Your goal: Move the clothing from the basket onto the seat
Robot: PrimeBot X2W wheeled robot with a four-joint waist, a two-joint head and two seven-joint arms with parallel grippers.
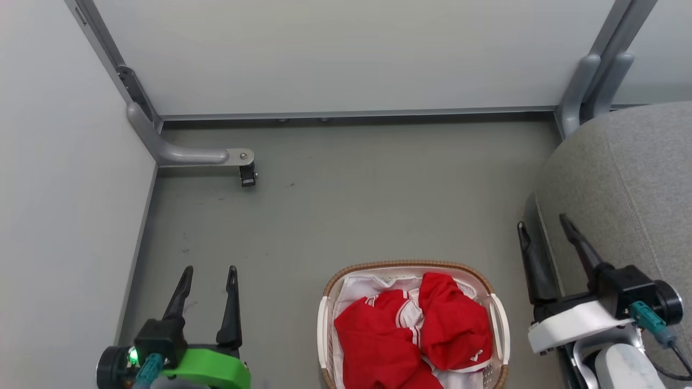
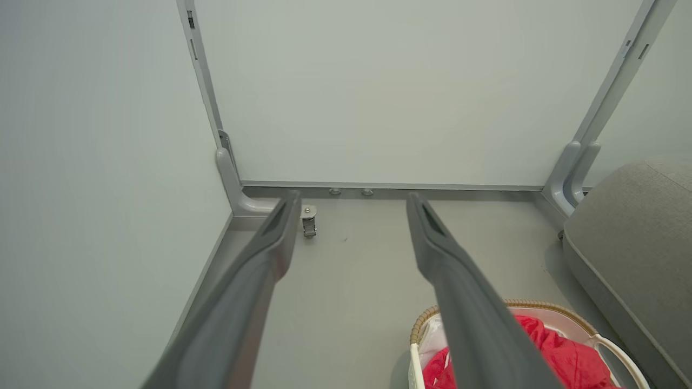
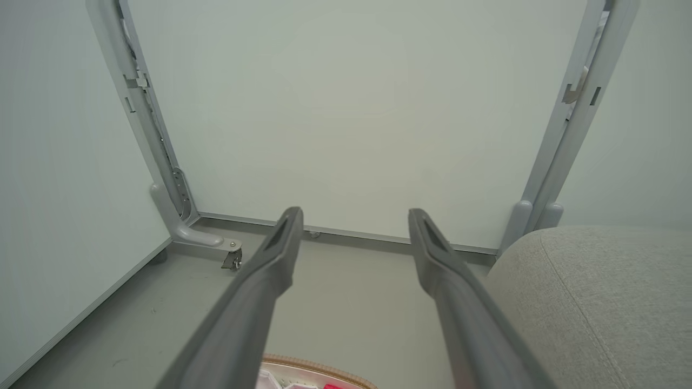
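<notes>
Left gripper (image 1: 210, 270) and right gripper (image 1: 542, 221) are hanging released either side of the basket (image 1: 405, 265)
I'm seeing the clothing (image 1: 411, 329) lying inside the basket, the seat (image 1: 621, 178) sitting right of it

Looked down the left gripper (image 2: 352, 197), both long dark fingers (image 2: 254, 281) rising from the bottom edge and spread wide, with bare grey floor (image 2: 357, 281) in the gap. Caught the basket (image 2: 546, 305) at lower right, partly behind the right-hand finger, with the red clothing (image 2: 562, 351) heaped inside. Took in the grey seat (image 2: 638, 243) along the right edge, near the basket, and a small caster (image 2: 309, 227) beside the left fingertip, below pale wall panels (image 2: 378, 92).
</notes>
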